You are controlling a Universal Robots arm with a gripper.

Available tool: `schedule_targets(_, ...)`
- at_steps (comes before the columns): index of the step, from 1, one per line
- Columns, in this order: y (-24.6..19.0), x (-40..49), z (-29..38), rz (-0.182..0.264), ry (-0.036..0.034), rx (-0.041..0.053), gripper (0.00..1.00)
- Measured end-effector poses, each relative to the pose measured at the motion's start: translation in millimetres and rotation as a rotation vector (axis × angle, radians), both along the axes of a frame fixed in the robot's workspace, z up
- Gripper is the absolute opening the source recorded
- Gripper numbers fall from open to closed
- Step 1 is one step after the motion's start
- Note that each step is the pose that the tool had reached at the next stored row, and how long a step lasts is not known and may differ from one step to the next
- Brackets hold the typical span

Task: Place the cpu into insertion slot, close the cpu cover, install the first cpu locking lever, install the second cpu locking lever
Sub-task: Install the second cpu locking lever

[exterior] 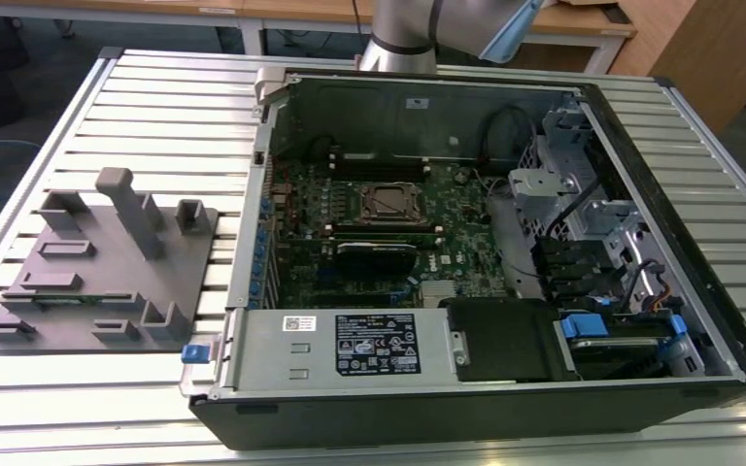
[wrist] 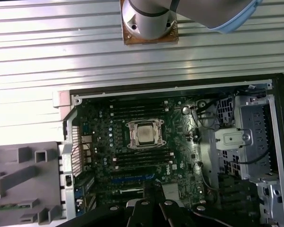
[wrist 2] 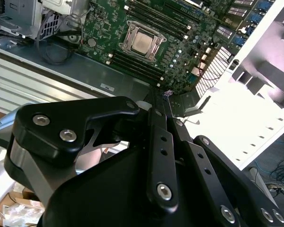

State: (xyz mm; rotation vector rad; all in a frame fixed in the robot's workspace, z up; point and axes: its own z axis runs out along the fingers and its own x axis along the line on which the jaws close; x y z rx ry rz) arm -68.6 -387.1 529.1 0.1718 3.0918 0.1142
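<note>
On the green board inside the open computer case sits the insertion slot, a small square socket with a silvery rim. The cpu lies flat in it, its dull silver top showing. The cpu cover, a thin silvery frame, lies down around the chip. I cannot make out how the locking levers stand. My gripper hangs high above the case, well apart from the socket. Its black fingers are together with nothing between them.
The case lies open on a slatted metal table. A grey moulded fixture stands at the exterior view's left. The power supply, a drive cage and long black memory slots surround the socket. The arm's base stands behind the case.
</note>
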Motion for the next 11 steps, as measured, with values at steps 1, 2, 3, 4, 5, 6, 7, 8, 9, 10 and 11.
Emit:
schedule_targets(1, 0.0, 0.0, -0.7, 0.000, 0.0000, 0.0004, 0.11)
schedule_targets(2, 0.0, 0.0, -1.4, 0.000, 0.0000, 0.0009, 0.11)
schedule_targets(3, 0.0, 0.0, -2.1, 0.000, 0.0000, 0.0013, 0.11)
schedule_targets(4, 0.0, 0.0, -2.7, 0.000, 0.0000, 0.0018, 0.11)
schedule_targets(5, 0.0, 0.0, -3.4, 0.000, 0.0000, 0.0022, 0.11)
schedule_targets(6, 0.0, 0.0, -4.1, 0.000, 0.0000, 0.0026, 0.11)
schedule_targets(7, 0.0, 0.0, -4.8, 0.000, 0.0000, 0.0031, 0.11)
schedule_targets(8, 0.0, 0.0, -5.5, 0.000, 0.0000, 0.0035, 0.11)
schedule_targets(9, 0.0, 0.0, -6.2, 0.000, 0.0000, 0.0040, 0.11)
schedule_targets(10, 0.0, 0.0, -6.9, 0.000, 0.0000, 0.0045, 0.11)
schedule_targets(11, 0.0, 0.0, -7.6, 0.000, 0.0000, 0.0048, 0.11)
